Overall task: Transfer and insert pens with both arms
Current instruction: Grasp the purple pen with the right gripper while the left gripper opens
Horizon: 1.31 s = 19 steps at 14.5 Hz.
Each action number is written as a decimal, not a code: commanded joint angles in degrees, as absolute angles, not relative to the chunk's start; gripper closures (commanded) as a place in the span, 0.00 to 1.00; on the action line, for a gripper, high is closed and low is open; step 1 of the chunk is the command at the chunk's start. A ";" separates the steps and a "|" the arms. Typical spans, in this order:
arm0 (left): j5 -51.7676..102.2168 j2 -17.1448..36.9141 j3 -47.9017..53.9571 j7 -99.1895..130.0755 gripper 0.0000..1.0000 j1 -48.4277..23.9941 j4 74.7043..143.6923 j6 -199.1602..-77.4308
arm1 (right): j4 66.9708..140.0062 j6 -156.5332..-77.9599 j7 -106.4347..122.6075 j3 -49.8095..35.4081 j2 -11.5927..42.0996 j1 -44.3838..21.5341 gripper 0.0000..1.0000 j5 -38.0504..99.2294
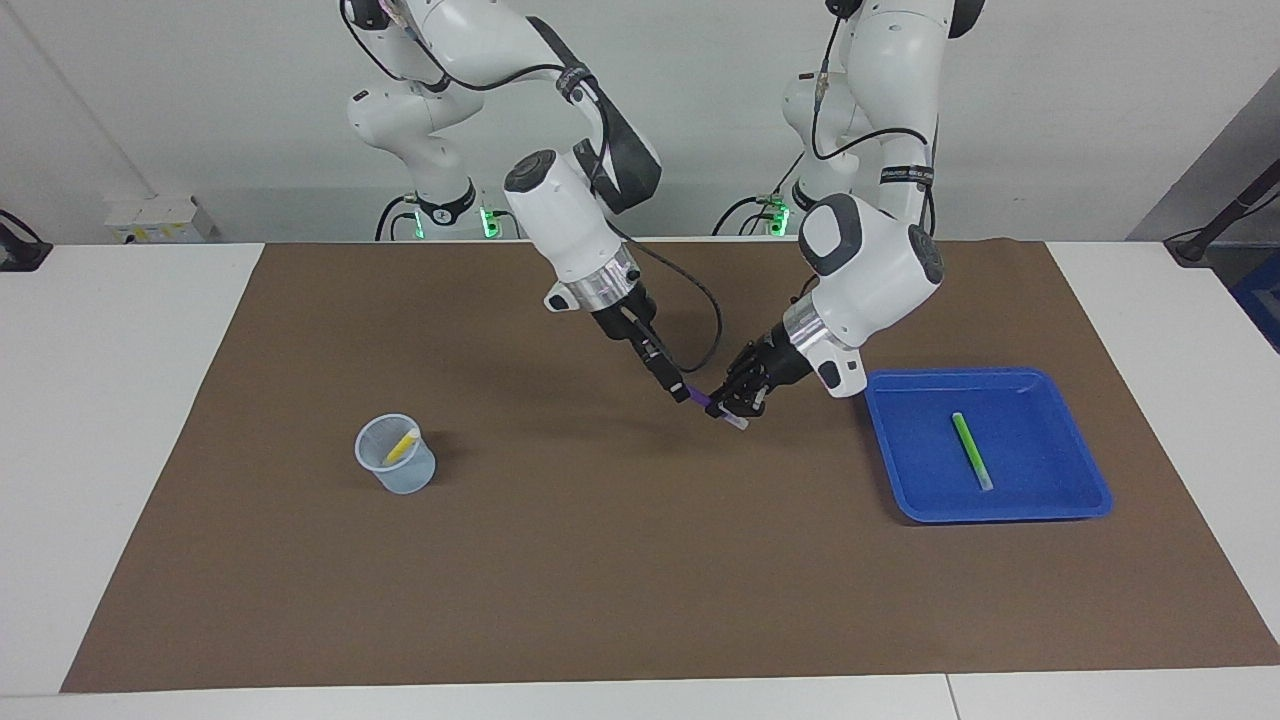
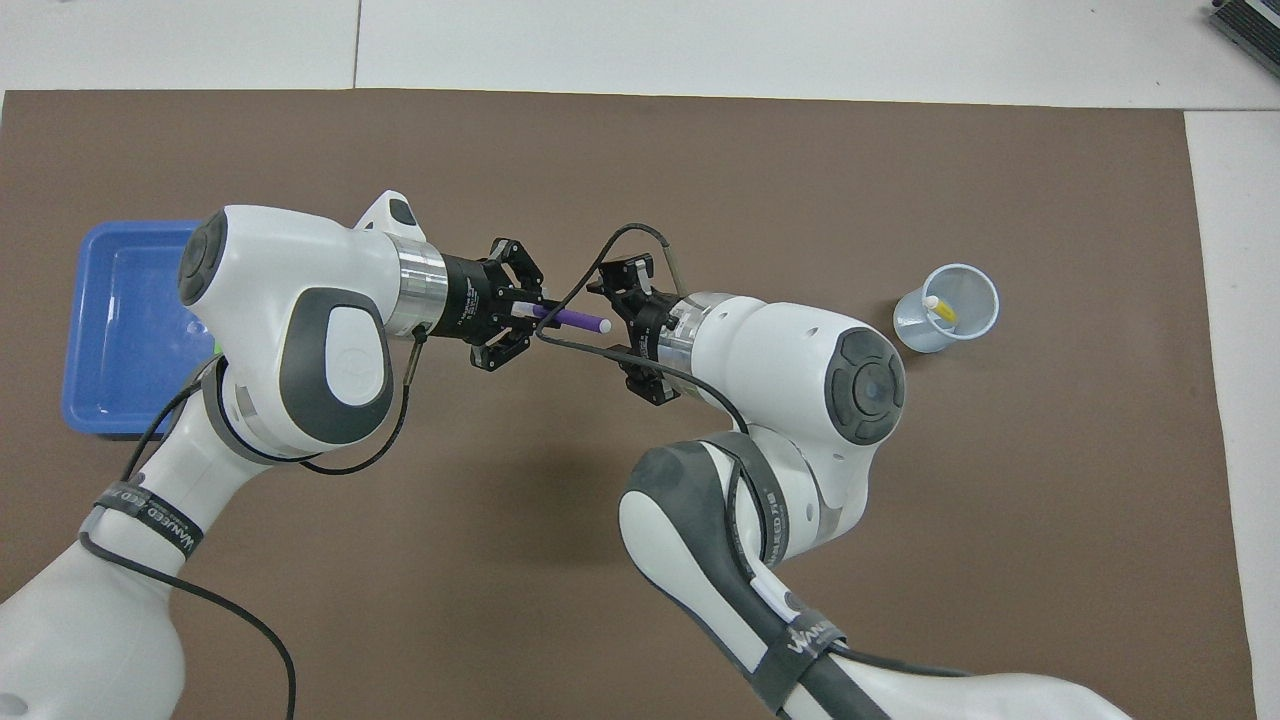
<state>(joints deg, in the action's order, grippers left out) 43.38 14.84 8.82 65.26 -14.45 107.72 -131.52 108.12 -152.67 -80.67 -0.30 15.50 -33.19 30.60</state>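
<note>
My left gripper (image 1: 728, 408) clamps the slim purple pen (image 2: 570, 319) mid-air over the brown mat, its long axis pointing straight at my right gripper (image 1: 683, 391), whose jaws are open.

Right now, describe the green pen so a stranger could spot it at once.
Find the blue tray at the left arm's end of the brown mat. The green pen lies alone inside it, the only bright green stick and the only pen lying flat.
</note>
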 commanded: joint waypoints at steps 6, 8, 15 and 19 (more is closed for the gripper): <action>45.35 13.54 8.70 65.13 1.00 -14.24 108.46 -129.90 | 106.96 -153.37 -78.93 -0.88 16.70 -32.96 0.37 32.08; 45.35 13.54 8.70 65.21 1.00 -14.33 108.46 -129.90 | 106.61 -153.37 -78.93 -0.88 16.70 -33.05 0.41 32.08; 45.35 13.27 8.61 65.21 1.00 -14.41 108.54 -129.73 | 106.52 -153.37 -77.53 -0.88 16.79 -33.22 1.00 32.08; 45.35 13.27 8.61 65.48 1.00 -14.50 108.54 -129.81 | 106.52 -153.28 -75.59 -0.88 16.70 -33.22 1.00 32.08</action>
